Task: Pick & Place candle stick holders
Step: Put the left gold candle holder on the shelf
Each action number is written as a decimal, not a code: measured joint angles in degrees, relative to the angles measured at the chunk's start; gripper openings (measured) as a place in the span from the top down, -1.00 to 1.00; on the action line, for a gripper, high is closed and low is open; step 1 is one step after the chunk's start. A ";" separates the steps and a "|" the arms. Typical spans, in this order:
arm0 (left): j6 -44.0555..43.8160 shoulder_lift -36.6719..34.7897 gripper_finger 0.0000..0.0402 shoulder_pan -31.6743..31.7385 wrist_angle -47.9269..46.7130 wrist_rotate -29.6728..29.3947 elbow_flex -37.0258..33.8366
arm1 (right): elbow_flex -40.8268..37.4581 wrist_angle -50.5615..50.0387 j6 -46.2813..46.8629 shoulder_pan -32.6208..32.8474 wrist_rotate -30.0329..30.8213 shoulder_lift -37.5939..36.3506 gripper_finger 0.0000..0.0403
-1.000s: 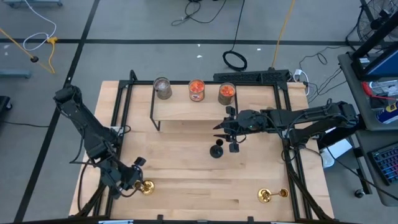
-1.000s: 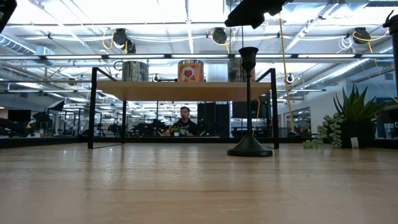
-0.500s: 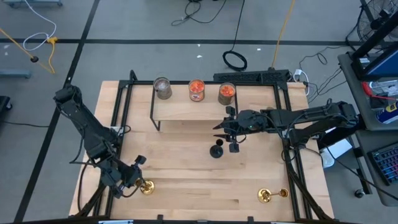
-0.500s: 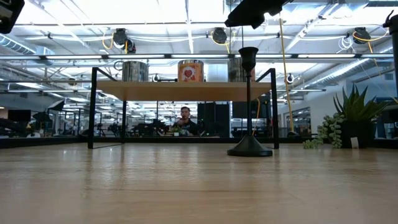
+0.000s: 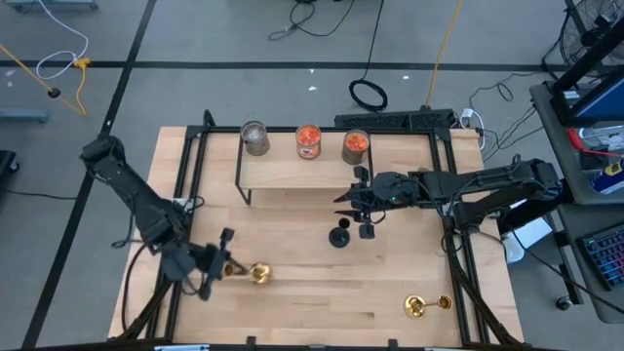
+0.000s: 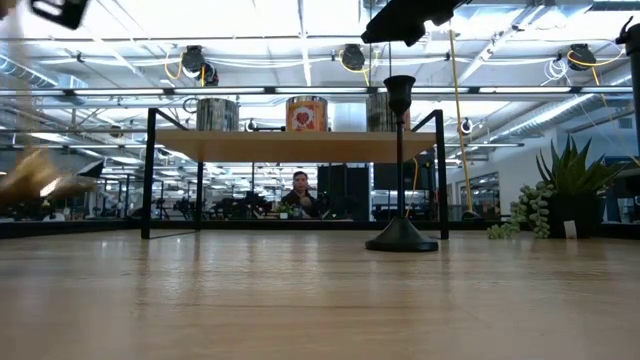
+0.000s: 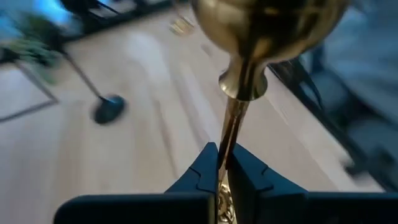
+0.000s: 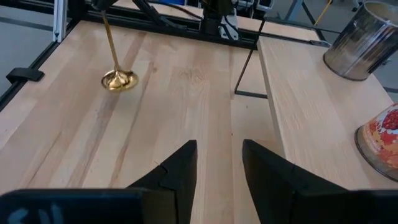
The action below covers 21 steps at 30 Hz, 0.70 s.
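My left gripper [image 5: 220,265] is shut on a shiny gold candle stick holder [image 5: 255,274] above the table's near left part; the holder also shows in the right wrist view [image 8: 115,78] and as a gold blur in the low view [image 6: 40,180]. The matte black holder [image 5: 339,235] stands on its round base [image 6: 400,238] mid-table. My right gripper [image 5: 349,203] is open and empty just above and beyond the black holder, fingers apart [image 8: 219,146]. A second gold holder [image 5: 416,307] is on the table at the near right. My left gripper pinches the gold holder's thin stem [image 7: 225,163] between its two fingers, away from the wide round end [image 7: 267,18]. The stem runs down across the fingers, with the cup above them. The holder is lifted clear of the table and held near upright, base down.
A low wooden shelf on a black frame [image 5: 292,174] stands at the far side with three short jars [image 5: 308,140] on it. A green plant [image 6: 570,185] shows at the right in the low view. A person sits in the room beyond the table [image 6: 298,190].
My left gripper has gone up and toward the table's right and far side from the near left corner, turning as it went. The gold holder has come off the table with it and stayed near upright, its round end still pointing down.
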 joint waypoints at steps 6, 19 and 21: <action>-0.01 -3.38 0.83 10.57 5.90 -5.95 1.05 | 0.02 3.27 0.00 0.00 0.00 0.00 0.37; -3.81 -8.57 0.89 35.66 -20.22 -3.11 19.92 | -0.02 3.65 -0.78 -0.09 0.02 0.60 0.37; -3.84 -8.58 0.87 39.59 -22.23 -3.06 21.16 | -0.07 3.85 -1.24 -0.11 0.02 0.77 0.37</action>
